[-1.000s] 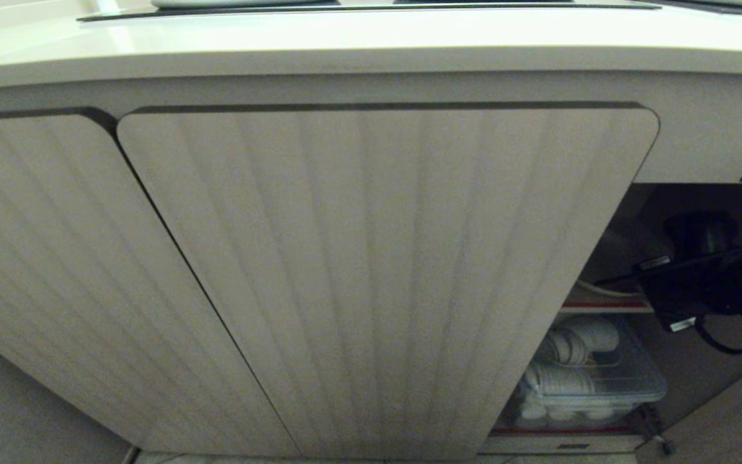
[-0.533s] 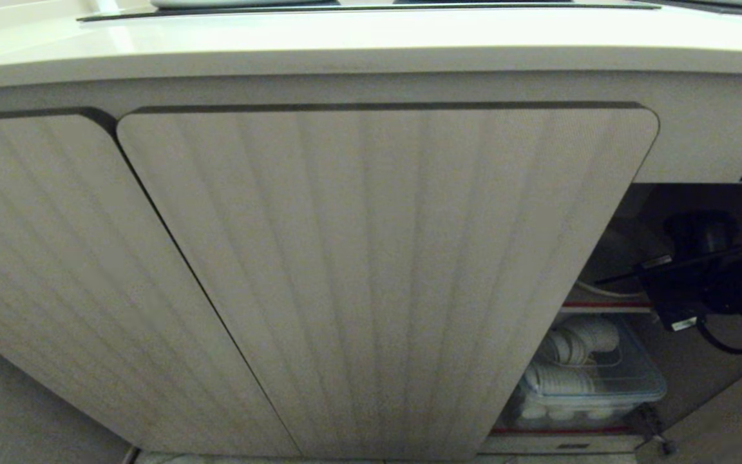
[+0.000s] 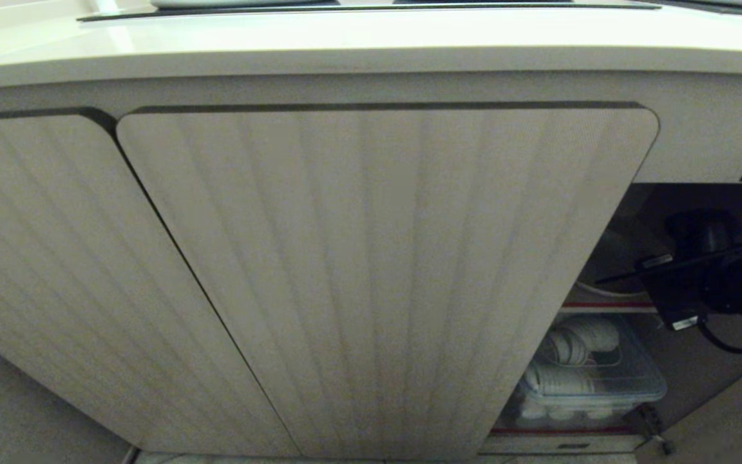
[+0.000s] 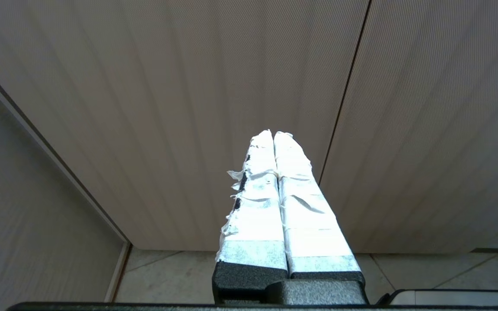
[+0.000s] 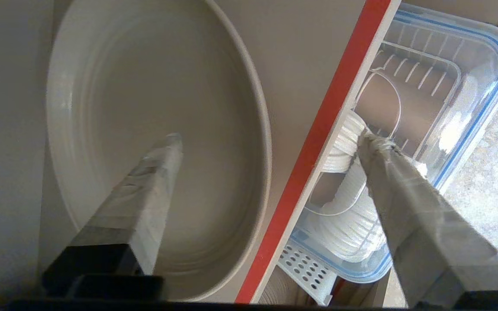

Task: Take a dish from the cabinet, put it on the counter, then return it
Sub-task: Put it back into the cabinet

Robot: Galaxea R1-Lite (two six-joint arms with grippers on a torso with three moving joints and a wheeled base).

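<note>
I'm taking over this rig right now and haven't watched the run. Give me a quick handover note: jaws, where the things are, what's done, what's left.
Right gripper: jaws wide open inside the cabinet, one finger over the dish, gripping nothing.
Left gripper: jaws shut, empty, parked in front of the closed ribbed doors.
The dish lies flat on the upper shelf, behind its red front edge. Below sits a clear bin of white dishware.
The counter shows no dish.
Whether this is before the pick or after the return cannot be told from here.
Likely left: either grasp the dish, or withdraw the right arm.
</note>
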